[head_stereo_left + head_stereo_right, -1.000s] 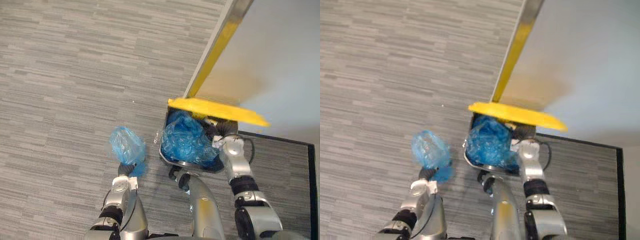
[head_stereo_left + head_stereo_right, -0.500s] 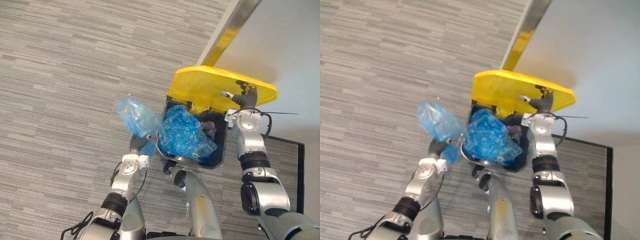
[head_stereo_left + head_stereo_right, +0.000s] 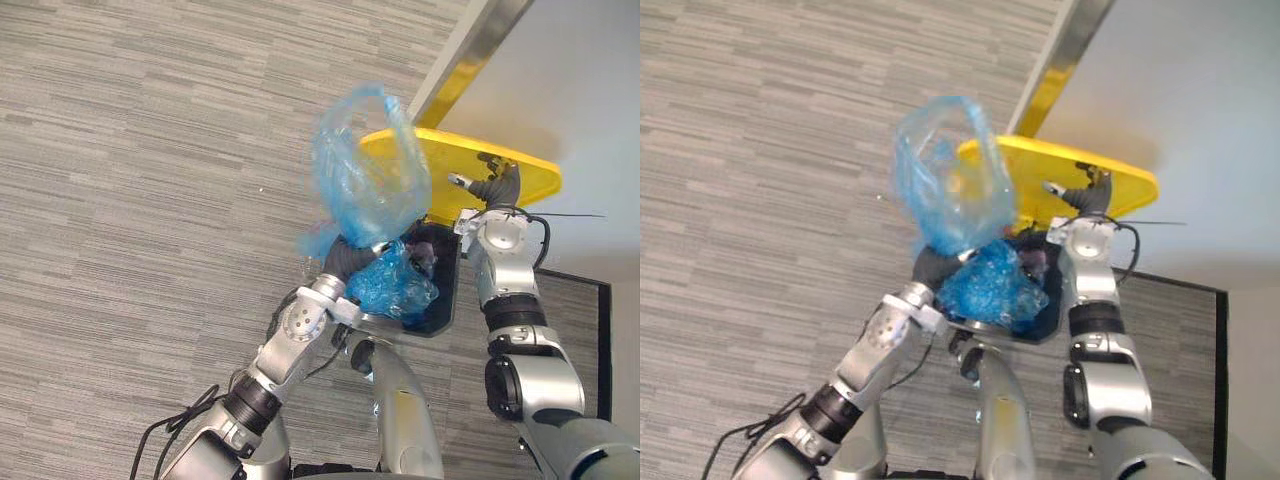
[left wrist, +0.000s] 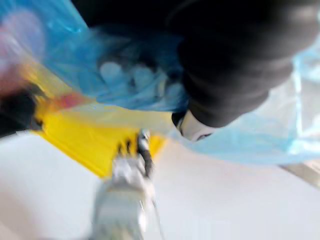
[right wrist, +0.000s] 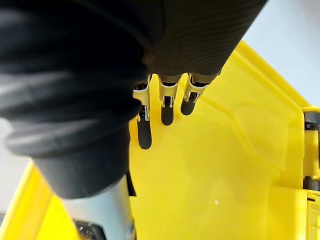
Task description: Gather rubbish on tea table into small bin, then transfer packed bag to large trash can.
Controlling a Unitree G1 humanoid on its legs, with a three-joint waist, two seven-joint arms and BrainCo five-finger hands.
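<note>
Over the can [image 3: 447,300], the left hand [image 3: 348,262] grips the bag [image 3: 365,175] by its gathered neck. The bag balloons up above the wrist and is not inside yet. The right hand [image 3: 492,188] is flat under the lid [image 3: 460,158], propping it open with nothing gripped; the right wrist view shows straight fingers [image 5: 167,107] laid on yellow plastic.

Risks, as I read them:
- **Lid drop:** the lid rests on flat fingers alone. One slip of that hand and it drops onto the bag or the left arm mid-drop.
- **Missed mouth:** the bag is puffed with air and stands wide. Let go from this spot, it could catch the near rim or drift off toward the carpet [image 3: 150,150].
- **Full can:** the blue liner [image 3: 395,285] is heaped at the mouth, so the can looks nearly full. The bag may perch on top and roll out.

Room now. The wall [image 3: 580,80] sits close behind the lid, so it can't tip much further back. The gap between lid and heap is narrow. On the left side, open carpet gives the arm space to back away.
</note>
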